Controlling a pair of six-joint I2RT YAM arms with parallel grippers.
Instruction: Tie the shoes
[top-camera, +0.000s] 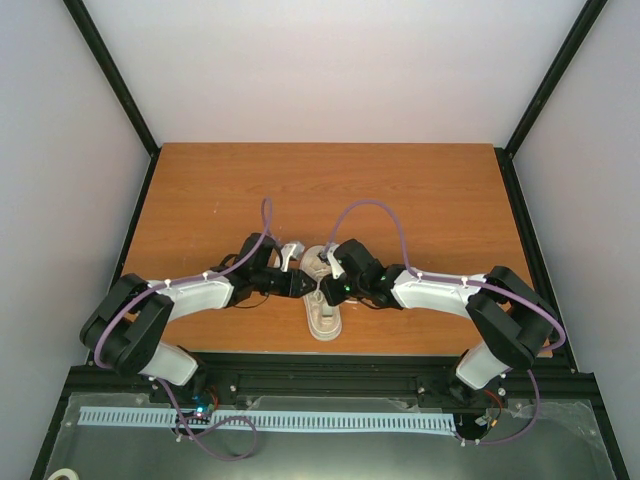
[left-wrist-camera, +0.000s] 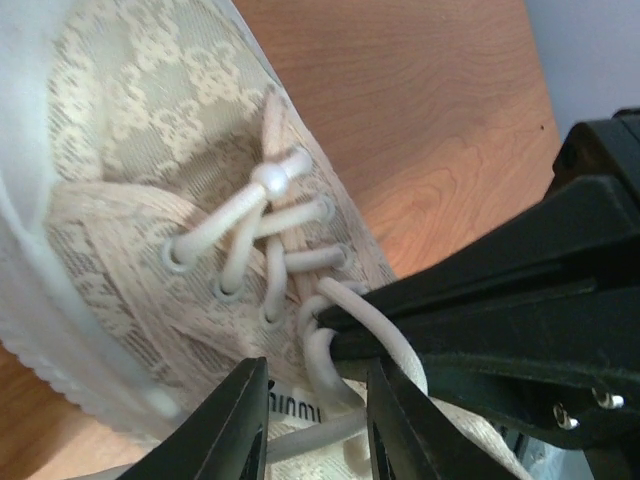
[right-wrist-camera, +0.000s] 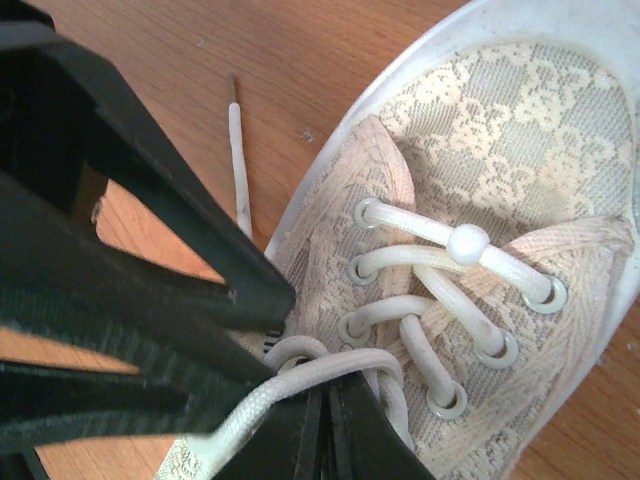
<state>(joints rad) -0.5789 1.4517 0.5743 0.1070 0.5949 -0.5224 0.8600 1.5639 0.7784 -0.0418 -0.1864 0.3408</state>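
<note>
Part of the shoe (top-camera: 322, 318) is hidden under both grippers in the top view, but it lies on the wooden table (top-camera: 200, 200) near the front edge, between the two arms. The right gripper (right-wrist-camera: 322, 405) is shut tight with a loop of the white lace (right-wrist-camera: 300, 375) around its fingers by the top holes, and the left gripper (left-wrist-camera: 315, 385) has its fingers a little apart, with lace running between them and not pinched. One loose lace end (right-wrist-camera: 238, 150) rests on the table beside the shoe, and the back of the shoe is cut off in both close views.
</note>
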